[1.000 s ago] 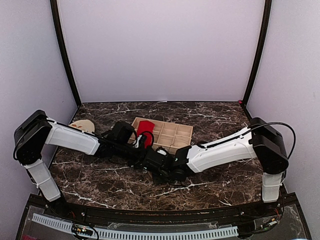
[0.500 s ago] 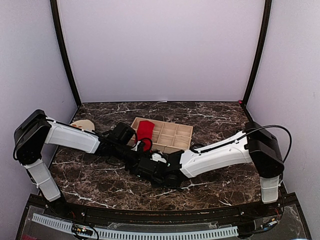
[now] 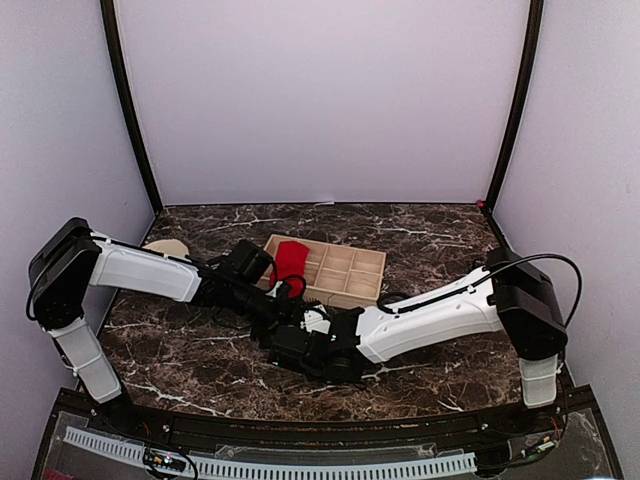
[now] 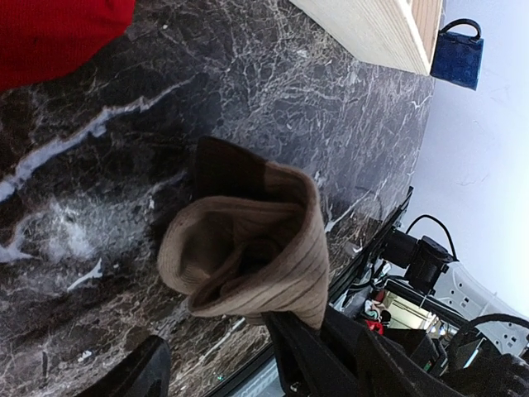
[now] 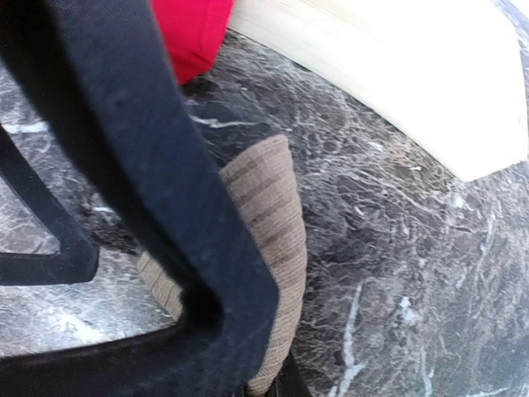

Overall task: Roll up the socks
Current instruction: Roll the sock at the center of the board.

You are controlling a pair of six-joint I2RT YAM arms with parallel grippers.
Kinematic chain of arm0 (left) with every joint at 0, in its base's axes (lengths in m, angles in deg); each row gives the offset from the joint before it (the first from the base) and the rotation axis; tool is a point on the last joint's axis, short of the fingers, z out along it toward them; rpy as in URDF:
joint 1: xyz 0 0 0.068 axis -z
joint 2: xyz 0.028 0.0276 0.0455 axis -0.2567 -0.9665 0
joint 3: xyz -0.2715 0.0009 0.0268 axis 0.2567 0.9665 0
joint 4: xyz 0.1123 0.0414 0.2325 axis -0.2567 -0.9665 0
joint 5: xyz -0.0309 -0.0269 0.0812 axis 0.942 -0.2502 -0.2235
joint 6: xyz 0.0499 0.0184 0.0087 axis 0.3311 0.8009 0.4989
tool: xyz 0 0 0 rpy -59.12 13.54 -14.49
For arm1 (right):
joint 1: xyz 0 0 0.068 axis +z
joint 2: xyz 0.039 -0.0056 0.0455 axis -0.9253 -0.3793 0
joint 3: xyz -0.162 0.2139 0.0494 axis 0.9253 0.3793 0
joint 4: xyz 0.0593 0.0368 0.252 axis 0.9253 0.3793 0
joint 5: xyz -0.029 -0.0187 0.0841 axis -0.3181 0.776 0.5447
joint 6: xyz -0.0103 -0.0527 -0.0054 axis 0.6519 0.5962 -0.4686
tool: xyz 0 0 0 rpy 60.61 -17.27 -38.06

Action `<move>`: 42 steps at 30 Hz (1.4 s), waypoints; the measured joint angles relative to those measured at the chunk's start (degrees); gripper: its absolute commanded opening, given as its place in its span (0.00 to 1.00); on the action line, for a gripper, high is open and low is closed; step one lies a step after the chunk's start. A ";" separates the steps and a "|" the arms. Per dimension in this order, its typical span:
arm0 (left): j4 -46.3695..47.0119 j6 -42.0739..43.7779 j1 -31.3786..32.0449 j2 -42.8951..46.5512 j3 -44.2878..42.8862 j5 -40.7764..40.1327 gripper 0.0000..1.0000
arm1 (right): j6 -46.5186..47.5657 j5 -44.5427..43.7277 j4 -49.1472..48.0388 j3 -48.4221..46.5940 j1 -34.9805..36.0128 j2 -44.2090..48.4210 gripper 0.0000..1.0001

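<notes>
The tan sock (image 4: 248, 256) is a loose rolled bundle on the marble, its open cuff toward the left wrist camera. My right gripper (image 5: 277, 385) is shut on the sock's lower edge (image 5: 273, 231). My left gripper (image 4: 240, 364) stands open just in front of the bundle, one finger (image 4: 140, 372) well off to the side. In the top view both grippers, left (image 3: 283, 312) and right (image 3: 288, 345), meet at the table's middle and hide the tan sock. The red sock (image 3: 291, 258) lies in the wooden tray's left end, apart from both grippers.
A wooden compartment tray (image 3: 345, 270) sits behind the grippers, close to the tan sock in the right wrist view (image 5: 397, 83). A round beige disc (image 3: 163, 246) lies at the far left behind the left arm. Purple walls close in the table.
My right arm has turned its gripper almost in place. The left gripper's jaws have spread wider.
</notes>
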 measured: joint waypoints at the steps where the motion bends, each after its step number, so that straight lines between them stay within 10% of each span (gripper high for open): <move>1: -0.13 -0.15 0.04 -0.31 -0.31 0.07 0.80 | -0.13 -0.28 0.37 -0.13 0.00 -0.09 0.01; 42: 3.61 -9.20 0.26 -2.84 -2.08 -2.10 0.81 | -2.14 0.02 -5.38 6.58 2.10 4.28 0.01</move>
